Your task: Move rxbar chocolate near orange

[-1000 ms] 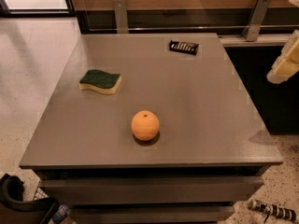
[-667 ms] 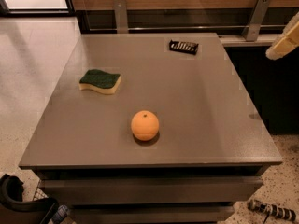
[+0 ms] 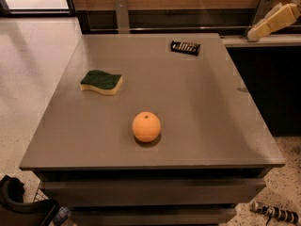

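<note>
The rxbar chocolate [image 3: 185, 47] is a small flat black wrapper with white lettering, lying near the far right edge of the grey table [image 3: 202, 107]. The orange [image 3: 146, 126] is round with a dark stem dimple and sits toward the front middle of the table, well apart from the bar. My cream-coloured gripper [image 3: 255, 31] hangs in the air at the upper right, beyond the table's far right corner and to the right of the bar. It touches nothing.
A green-and-yellow sponge [image 3: 101, 82] lies on the left part of the table. A wooden wall with metal brackets [image 3: 121, 14] runs behind. A dark cabinet [image 3: 268, 79] stands to the right. Part of the robot base [image 3: 21, 206] shows at the bottom left.
My gripper has moved left, toward the table's far right corner. The bar, the orange and the sponge have not moved.
</note>
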Tool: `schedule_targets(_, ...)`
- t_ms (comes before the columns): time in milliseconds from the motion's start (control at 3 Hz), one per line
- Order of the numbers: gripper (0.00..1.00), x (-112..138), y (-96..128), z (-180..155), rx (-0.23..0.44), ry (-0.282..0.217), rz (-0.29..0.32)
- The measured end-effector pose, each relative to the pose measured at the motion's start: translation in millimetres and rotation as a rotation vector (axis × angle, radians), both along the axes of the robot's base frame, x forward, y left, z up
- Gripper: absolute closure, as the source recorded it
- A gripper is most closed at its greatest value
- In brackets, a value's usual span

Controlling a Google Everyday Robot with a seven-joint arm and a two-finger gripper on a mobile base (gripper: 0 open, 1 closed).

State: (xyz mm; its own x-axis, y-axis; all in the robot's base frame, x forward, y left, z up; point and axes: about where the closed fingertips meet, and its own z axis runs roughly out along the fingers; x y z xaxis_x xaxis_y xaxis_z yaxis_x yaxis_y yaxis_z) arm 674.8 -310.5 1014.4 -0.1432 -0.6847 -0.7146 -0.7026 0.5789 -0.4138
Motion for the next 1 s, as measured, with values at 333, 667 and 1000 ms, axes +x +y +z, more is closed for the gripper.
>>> schedule_targets(333, 0.0, 33.0, 2.2, -31.6, 0.105, 0.058, -0.041)
schedule_targets(667, 0.0, 33.0, 2.3, -31.7, 0.105, 0.058, -0.041)
schedule_targets(1000, 0.0, 62.6, 20.6, -63.9, 0.167, 0.086, -0.044)
